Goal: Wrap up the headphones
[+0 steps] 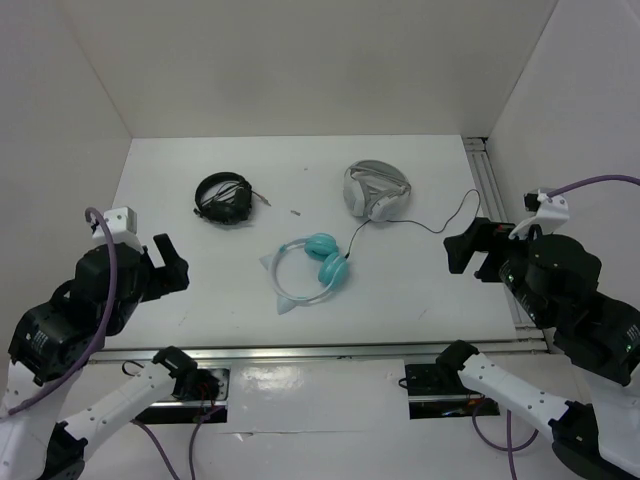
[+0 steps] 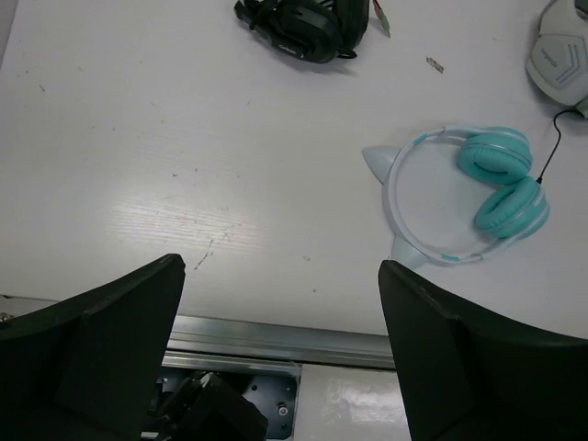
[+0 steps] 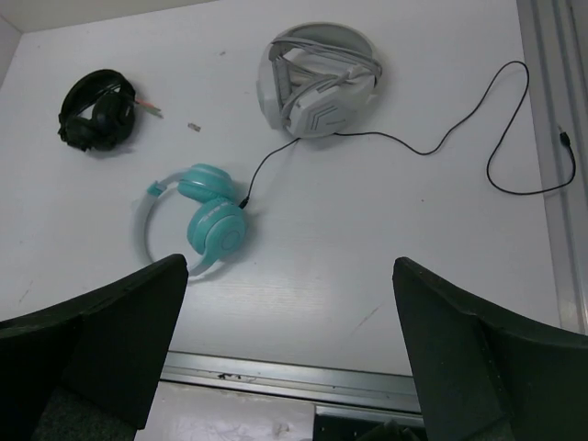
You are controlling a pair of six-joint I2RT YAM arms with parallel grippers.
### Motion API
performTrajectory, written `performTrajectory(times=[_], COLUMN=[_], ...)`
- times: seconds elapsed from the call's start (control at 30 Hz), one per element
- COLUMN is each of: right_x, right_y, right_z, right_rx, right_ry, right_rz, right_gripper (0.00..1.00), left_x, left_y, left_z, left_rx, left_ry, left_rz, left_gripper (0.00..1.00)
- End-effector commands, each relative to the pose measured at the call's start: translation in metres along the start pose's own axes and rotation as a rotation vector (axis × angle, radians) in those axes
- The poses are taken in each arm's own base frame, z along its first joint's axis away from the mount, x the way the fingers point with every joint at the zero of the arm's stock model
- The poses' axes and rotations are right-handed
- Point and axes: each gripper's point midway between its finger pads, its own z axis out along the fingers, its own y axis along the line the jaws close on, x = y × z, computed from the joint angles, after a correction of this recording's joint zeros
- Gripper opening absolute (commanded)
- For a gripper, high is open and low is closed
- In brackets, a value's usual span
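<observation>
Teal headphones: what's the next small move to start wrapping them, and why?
Probably lower the right gripper toward the cable lying loose by the right rail. It and the left gripper are open and clear of the headphones, whose cable trails unwrapped past the white headset.

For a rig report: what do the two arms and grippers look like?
The left arm and right arm have black upper housings and white lower links. The left gripper and right gripper have broad matte black fingers, with a white block behind each. A purple cable loops along each arm.
</observation>
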Motion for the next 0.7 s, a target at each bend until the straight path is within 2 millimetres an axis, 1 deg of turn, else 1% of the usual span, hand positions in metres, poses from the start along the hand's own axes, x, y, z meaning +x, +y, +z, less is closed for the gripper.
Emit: performTrajectory(times=[0.0,0.03,0.07,0.1,0.17,0.2,0.27,0.3,0.33,0.37,0.4,0.43,0.47,0.5,0.53,0.57,0.6,0.63,0.67], right_x=[-0.004,-0.007,-0.007,-0.011,-0.012,-0.017,-0.013,-0.012,-0.012,-0.005,0.0,0.003,0.004,0.011,0.008,0.009,0.009,0.01,0.015], right_y=[0.003,0.006,0.008,0.017,0.025,0.037,0.04,0.042,0.041,0.04,0.039,0.038,0.038,0.039,0.042,0.044,0.047,0.05,0.052], right_z=[0.004,0.001,-0.002,-0.007,-0.017,-0.021,-0.021,-0.021,-0.017,-0.009,-0.002,0.001,0.008,0.014,0.017,0.018,0.019,0.025,0.029], right_rx=[-0.01,-0.034,-0.065,-0.123,-0.205,-0.282,-0.303,-0.312,-0.295,-0.274,-0.249,-0.237,-0.223,-0.212,-0.22,-0.231,-0.242,-0.241,-0.245], right_ry=[-0.028,-0.04,-0.054,-0.069,-0.111,-0.137,-0.131,-0.128,-0.124,-0.099,-0.076,-0.069,-0.064,-0.04,-0.057,-0.056,-0.055,-0.053,-0.032], right_rz=[0.002,-0.001,0.0,0.014,0.039,0.051,0.048,0.047,0.045,0.034,0.023,0.029,0.026,0.015,0.023,0.023,0.024,0.023,0.006], right_gripper=[1.0,1.0,1.0,1.0,1.0,1.0,1.0,1.0,1.0,1.0,1.0,1.0,1.0,1.0,1.0,1.0,1.0,1.0,1.0], left_x=[-0.01,-0.009,-0.009,-0.01,-0.008,-0.008,-0.005,0.0,0.004,0.01,0.017,0.026,0.046,0.044,0.053,0.073,0.087,0.092,0.11], left_y=[-0.014,-0.015,-0.022,-0.026,-0.029,-0.03,-0.039,-0.049,-0.055,-0.065,-0.075,-0.086,-0.091,-0.105,-0.11,-0.12,-0.125,-0.133,-0.139], left_z=[-0.003,-0.007,-0.011,-0.012,-0.013,-0.011,-0.009,-0.006,-0.001,0.009,0.016,0.031,0.048,0.062,0.077,0.101,0.115,0.128,0.144], left_rx=[0.085,0.117,0.168,0.197,0.23,0.23,0.275,0.312,0.329,0.345,0.378,0.379,0.368,0.391,0.374,0.334,0.314,0.302,0.247], left_ry=[-0.045,-0.058,-0.056,-0.073,-0.09,-0.09,-0.089,-0.056,-0.037,-0.013,0.019,0.069,0.133,0.123,0.151,0.224,0.266,0.28,0.336], left_rz=[-0.011,-0.015,-0.011,-0.014,-0.012,-0.012,-0.017,-0.02,-0.014,-0.024,-0.015,-0.013,-0.003,-0.018,-0.027,-0.023,-0.02,-0.026,-0.03], left_gripper=[1.0,1.0,1.0,1.0,1.0,1.0,1.0,1.0,1.0,1.0,1.0,1.0,1.0,1.0,1.0,1.0,1.0,1.0,1.0])
